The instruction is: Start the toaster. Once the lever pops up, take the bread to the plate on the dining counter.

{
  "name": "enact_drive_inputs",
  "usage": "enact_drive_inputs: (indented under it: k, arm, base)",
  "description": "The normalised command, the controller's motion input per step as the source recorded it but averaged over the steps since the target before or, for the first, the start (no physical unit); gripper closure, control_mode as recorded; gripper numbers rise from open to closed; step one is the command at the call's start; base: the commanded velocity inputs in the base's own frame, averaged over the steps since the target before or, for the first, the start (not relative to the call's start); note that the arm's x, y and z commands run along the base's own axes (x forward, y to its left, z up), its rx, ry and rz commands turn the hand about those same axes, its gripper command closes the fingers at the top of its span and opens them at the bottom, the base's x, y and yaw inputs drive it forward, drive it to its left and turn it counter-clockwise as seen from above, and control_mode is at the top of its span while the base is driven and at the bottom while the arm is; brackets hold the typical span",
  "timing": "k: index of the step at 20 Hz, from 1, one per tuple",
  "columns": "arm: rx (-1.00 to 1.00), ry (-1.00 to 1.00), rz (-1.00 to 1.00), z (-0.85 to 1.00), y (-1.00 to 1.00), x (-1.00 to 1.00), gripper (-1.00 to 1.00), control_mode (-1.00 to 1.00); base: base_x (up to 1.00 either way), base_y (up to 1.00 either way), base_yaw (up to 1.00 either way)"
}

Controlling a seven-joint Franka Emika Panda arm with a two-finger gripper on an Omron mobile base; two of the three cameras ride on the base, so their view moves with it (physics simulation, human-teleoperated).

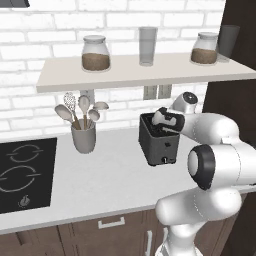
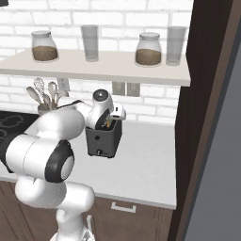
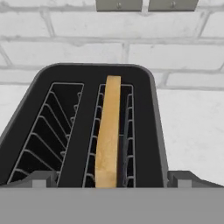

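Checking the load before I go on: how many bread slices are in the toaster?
1. The bread stands on edge in the right-hand slot of the toaster in the hand view; the left-hand slot is empty.

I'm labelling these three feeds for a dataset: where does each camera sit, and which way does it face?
Left base view: behind-left of the arm, facing the worktop and toaster; white arm at lower right.
Right base view: behind-right, same toaster; arm at lower left.
Hand view: on the hand above the toaster, looking down its slots at the bread; open gripper.
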Motion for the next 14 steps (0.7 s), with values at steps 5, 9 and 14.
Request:
enact_drive_inputs:
  k: [5, 9, 14]
  arm:
    - [0.0, 0.02, 0.0, -0.07, 0.0, 0.15, -1.0, -1.0]
    - [0.0, 0.03, 0.0, -0.09, 0.0, 0.2, 1.0, -1.0]
    - [0.0, 0.02, 0.0, -0.07, 0.0, 0.15, 1.0, -1.0]
  base:
    - [0.0, 0.0, 0.0]
    - [0.0, 0.0, 0.0]
    - [0.0, 0.0, 0.0]
